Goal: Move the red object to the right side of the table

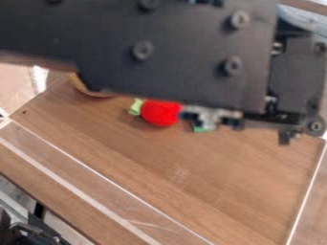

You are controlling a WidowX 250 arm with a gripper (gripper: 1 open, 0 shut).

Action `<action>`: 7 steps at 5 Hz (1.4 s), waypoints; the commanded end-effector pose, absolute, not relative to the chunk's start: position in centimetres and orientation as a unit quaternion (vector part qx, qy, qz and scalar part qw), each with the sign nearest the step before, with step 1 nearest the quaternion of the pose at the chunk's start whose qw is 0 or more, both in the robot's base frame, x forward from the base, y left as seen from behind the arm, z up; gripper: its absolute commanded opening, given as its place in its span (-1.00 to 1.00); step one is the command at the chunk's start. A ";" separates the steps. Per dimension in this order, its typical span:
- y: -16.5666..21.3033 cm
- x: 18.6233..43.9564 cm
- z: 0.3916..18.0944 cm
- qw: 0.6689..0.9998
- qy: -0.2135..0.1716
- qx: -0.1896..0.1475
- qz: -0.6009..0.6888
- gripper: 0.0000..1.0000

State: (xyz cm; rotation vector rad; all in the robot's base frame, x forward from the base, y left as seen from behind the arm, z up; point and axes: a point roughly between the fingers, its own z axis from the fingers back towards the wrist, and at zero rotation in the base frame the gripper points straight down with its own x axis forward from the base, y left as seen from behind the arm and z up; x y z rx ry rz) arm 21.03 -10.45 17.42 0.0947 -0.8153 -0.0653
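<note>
Red object (159,114), a small round soft toy fruit with a pale green leafy end at its nine o'clock side, sat just under the lower edge of the big black arm (153,48) that filled the top half of the view. It lay a little above the middle of the frame, and its upper part was hidden behind the arm. Whether it rested on the counter (192,182) or hung just over it could not be told from this angle.

At the fruit's three o'clock, close beside it, a small metal fitting of the hand (211,119) and a bit of a separate green object showed below the arm. The fingers themselves were mostly hidden behind the arm's body, yet the hand was drawn fully together. Whether it was clamped on the fruit could not be made out, since the contact was covered.

Brown wood grain ran across the counter from about nine o'clock down to five o'clock, bare in the lower half of the view. A low clear acrylic wall (76,182) edged it along the seven o'clock side, and another (311,196) ran along the four o'clock side. A bit of tan, curved material (90,89) peeked out under the arm at the fruit's ten o'clock.
</note>
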 end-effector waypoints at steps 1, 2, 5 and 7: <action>-9.6 21.2 19.2 0.911 -0.410 0.040 -0.014 -1.00; -8.9 20.9 19.2 0.912 -0.408 0.043 -0.001 -1.00; -9.5 20.5 18.7 0.916 -0.399 0.046 0.025 -1.00; -8.5 20.8 18.7 0.915 -0.396 0.050 0.050 -1.00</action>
